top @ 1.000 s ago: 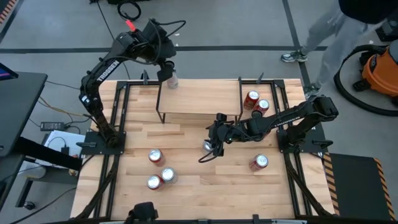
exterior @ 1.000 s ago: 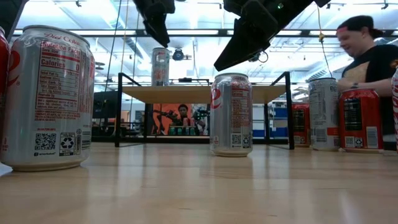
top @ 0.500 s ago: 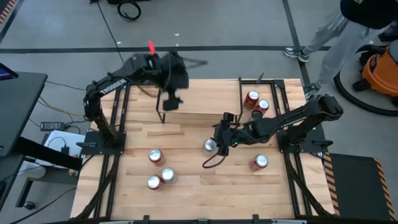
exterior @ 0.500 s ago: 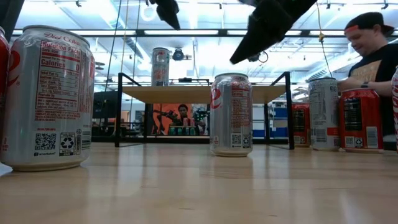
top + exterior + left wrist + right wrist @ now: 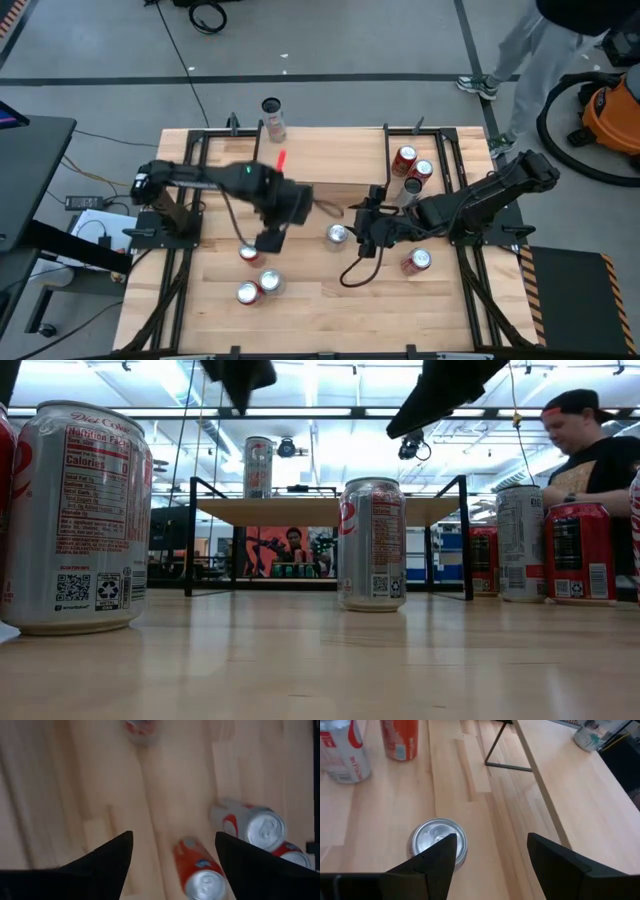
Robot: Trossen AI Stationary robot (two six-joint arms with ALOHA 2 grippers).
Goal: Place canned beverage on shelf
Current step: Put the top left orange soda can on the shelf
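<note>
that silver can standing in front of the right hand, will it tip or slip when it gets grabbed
The silver can stands upright on the flat wooden table, tall for its base, so a high sideways nudge would probably tip it. Its smooth metal wall looks slippery, so a loose pinch might slide. The right hand is open beside it, not yet around it. Once toppled, it would likely roll.

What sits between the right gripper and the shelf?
Only bare tabletop; the high view shows the right gripper just in front of the shelf, nothing between.

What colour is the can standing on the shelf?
Silver with a red emblem; the can on the shelf shows best in the low view.
</note>
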